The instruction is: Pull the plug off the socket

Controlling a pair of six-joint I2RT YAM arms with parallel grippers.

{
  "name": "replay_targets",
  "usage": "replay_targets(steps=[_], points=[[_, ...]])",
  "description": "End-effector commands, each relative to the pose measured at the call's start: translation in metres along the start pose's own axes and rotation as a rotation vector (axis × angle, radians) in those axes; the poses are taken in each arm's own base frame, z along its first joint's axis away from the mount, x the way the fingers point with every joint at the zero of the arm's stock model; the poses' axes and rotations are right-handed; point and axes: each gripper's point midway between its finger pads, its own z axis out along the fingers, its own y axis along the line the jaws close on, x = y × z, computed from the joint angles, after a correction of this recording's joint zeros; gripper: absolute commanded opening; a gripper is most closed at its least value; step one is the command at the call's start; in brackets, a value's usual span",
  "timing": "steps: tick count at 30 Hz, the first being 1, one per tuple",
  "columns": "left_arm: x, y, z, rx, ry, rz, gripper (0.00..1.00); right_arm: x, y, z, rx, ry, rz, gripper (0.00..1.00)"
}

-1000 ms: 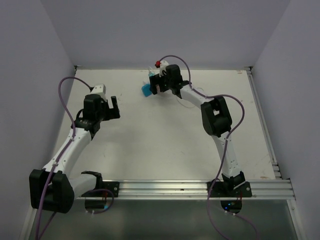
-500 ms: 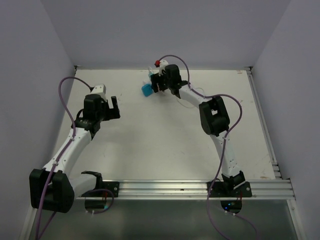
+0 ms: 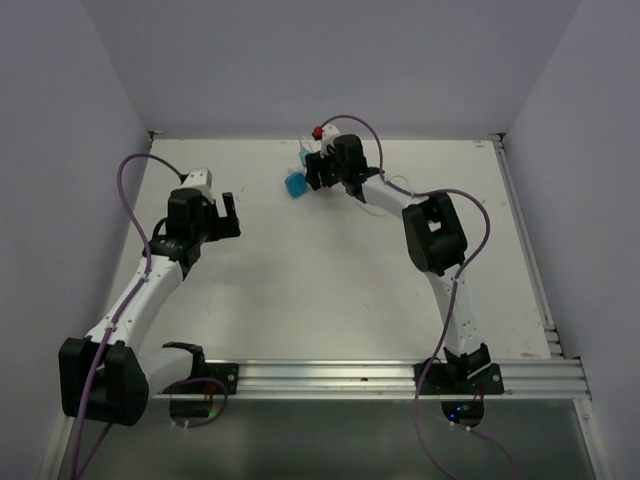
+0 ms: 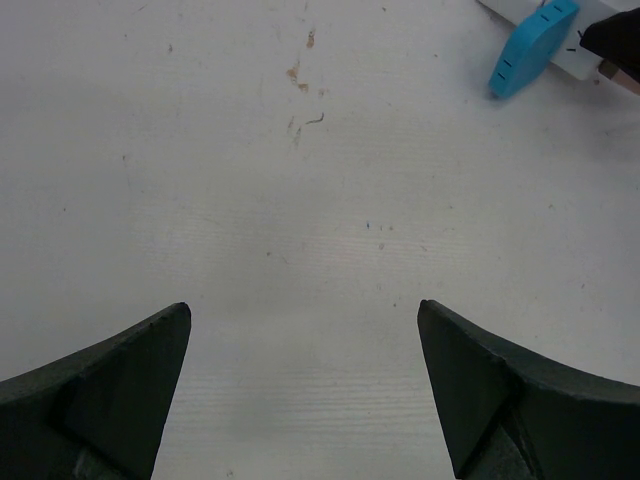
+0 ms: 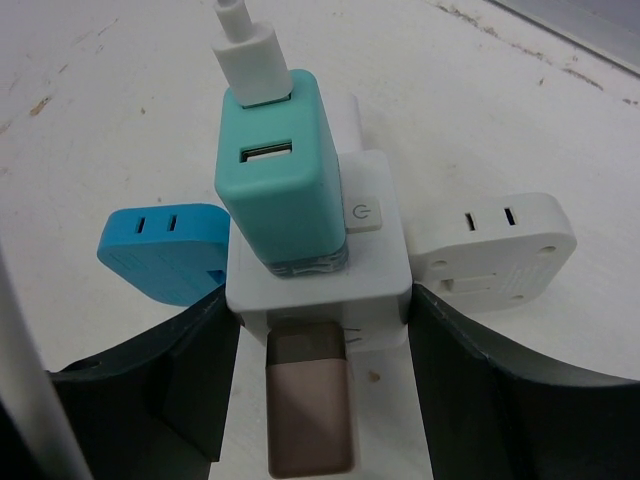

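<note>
Reaching to the far edge of the worktop (image 3: 300, 290), a little left of its middle, the right claw (image 5: 322, 305) has its two dark fingers (image 5: 150, 390) pressed against opposite sides of the socket (image 5: 375, 265), gripping the white cube between them. The socket sits on the worktop there. A teal plug (image 5: 282, 170) stands seated in the face of the socket turned toward the wrist camera, and a white USB connector (image 5: 250, 50) is pushed into the teal plug's far end beside an empty USB port. A rose-coloured plug (image 5: 310, 400) juts from the socket's near side, between the fingers. A blue adapter (image 5: 165, 250) with two slots lies against one side of the socket, and a flat white adapter (image 5: 495, 250) with two slots lies against the opposite side; I cannot tell whether either is plugged in. From above, the blue adapter (image 3: 294, 186) shows just left of the right claw (image 3: 312, 172). The left claw (image 3: 226, 213) hangs over the left part of the worktop, well apart from the socket, jaws spread wide and holding nothing, with bare worktop between its fingers (image 4: 100, 400).
</note>
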Motion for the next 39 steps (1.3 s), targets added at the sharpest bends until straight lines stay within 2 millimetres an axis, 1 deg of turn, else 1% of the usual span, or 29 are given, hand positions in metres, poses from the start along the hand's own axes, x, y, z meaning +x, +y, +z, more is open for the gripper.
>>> replay_targets(steps=[1,3,4,5,6,7,8,9,11,12,14,15,18,19,20,21,22,24,25,26,27,28,29,30,31,33,34,36,39], points=[[-0.019,-0.004,-0.002,0.023,-0.068,-0.023,1.00,-0.028,0.020,-0.038,-0.044,-0.048,-0.021,0.17],[-0.018,-0.005,-0.003,0.030,-0.070,-0.025,1.00,-0.029,0.022,-0.049,-0.037,-0.063,-0.017,0.14],[-0.018,-0.007,-0.003,0.040,-0.071,-0.025,1.00,-0.010,0.025,-0.054,-0.035,-0.027,-0.010,0.11],[-0.018,-0.008,-0.004,0.047,-0.072,-0.026,1.00,-0.023,0.028,-0.067,-0.034,-0.058,-0.014,0.10],[-0.018,-0.010,-0.004,0.061,-0.073,-0.026,1.00,-0.019,0.028,-0.072,-0.028,-0.052,-0.005,0.06],[-0.018,-0.012,-0.005,0.069,-0.075,-0.024,1.00,-0.001,0.030,-0.079,-0.025,-0.020,0.006,0.04],[-0.017,-0.013,-0.005,0.077,-0.073,-0.025,1.00,0.000,0.033,-0.085,-0.025,-0.026,0.012,0.01],[-0.016,-0.014,-0.006,0.086,-0.072,-0.023,1.00,0.007,0.034,-0.099,-0.014,-0.017,0.028,0.00],[-0.014,-0.021,-0.008,0.127,-0.072,-0.020,1.00,0.012,0.036,-0.111,-0.002,-0.021,0.036,0.00],[-0.017,-0.026,-0.009,0.157,-0.080,-0.019,1.00,0.018,0.039,-0.126,0.002,-0.018,0.044,0.00],[-0.013,-0.032,-0.010,0.191,-0.079,-0.014,1.00,0.021,0.039,-0.139,0.026,-0.030,0.053,0.00],[-0.015,-0.038,-0.012,0.227,-0.084,-0.012,1.00,0.030,0.041,-0.152,0.032,-0.025,0.062,0.00],[-0.010,-0.047,-0.013,0.283,-0.077,-0.009,1.00,0.038,0.040,-0.171,0.067,-0.037,0.088,0.00],[-0.009,-0.050,-0.013,0.296,-0.076,-0.001,0.99,0.046,0.041,-0.183,0.075,-0.035,0.093,0.00],[-0.008,-0.052,-0.014,0.303,-0.076,0.005,1.00,0.049,0.042,-0.189,0.079,-0.035,0.108,0.00],[-0.008,-0.055,-0.014,0.304,-0.082,0.017,1.00,0.062,0.043,-0.196,0.082,-0.012,0.110,0.00],[-0.006,-0.067,-0.017,0.331,-0.081,0.038,0.99,0.054,0.045,-0.207,0.081,-0.039,0.112,0.00],[-0.002,-0.083,-0.021,0.370,-0.082,0.053,1.00,0.056,0.046,-0.222,0.098,-0.042,0.120,0.00],[0.009,-0.098,-0.025,0.407,-0.064,0.044,1.00,0.065,0.046,-0.228,0.102,-0.029,0.123,0.00],[0.012,-0.106,-0.028,0.434,-0.069,0.032,1.00,0.059,0.046,-0.239,0.108,-0.049,0.123,0.00],[0.011,-0.123,-0.034,0.500,-0.097,0.027,1.00,0.063,0.044,-0.245,0.120,-0.041,0.123,0.00],[0.025,-0.128,-0.033,0.526,-0.073,-0.011,1.00,0.063,0.043,-0.250,0.126,-0.043,0.118,0.00],[0.029,-0.134,-0.037,0.556,-0.080,-0.027,0.99,0.061,0.043,-0.258,0.132,-0.048,0.117,0.00],[0.027,-0.148,-0.042,0.608,-0.113,-0.031,1.00,0.065,0.042,-0.262,0.134,-0.043,0.117,0.00],[0.040,-0.149,-0.040,0.617,-0.099,-0.042,1.00,0.067,0.043,-0.265,0.134,-0.039,0.117,0.00],[0.042,-0.156,-0.040,0.626,-0.129,-0.040,0.99,0.072,0.043,-0.271,0.134,-0.028,0.125,0.00],[0.055,-0.164,-0.040,0.638,-0.103,-0.024,0.99,0.076,0.043,-0.272,0.135,-0.020,0.128,0.00],[0.062,-0.175,-0.040,0.661,-0.091,-0.024,0.99,0.082,0.043,-0.275,0.137,-0.015,0.134,0.00],[0.081,-0.196,-0.042,0.718,-0.023,-0.062,0.98,0.087,0.042,-0.277,0.146,-0.007,0.136,0.00]])
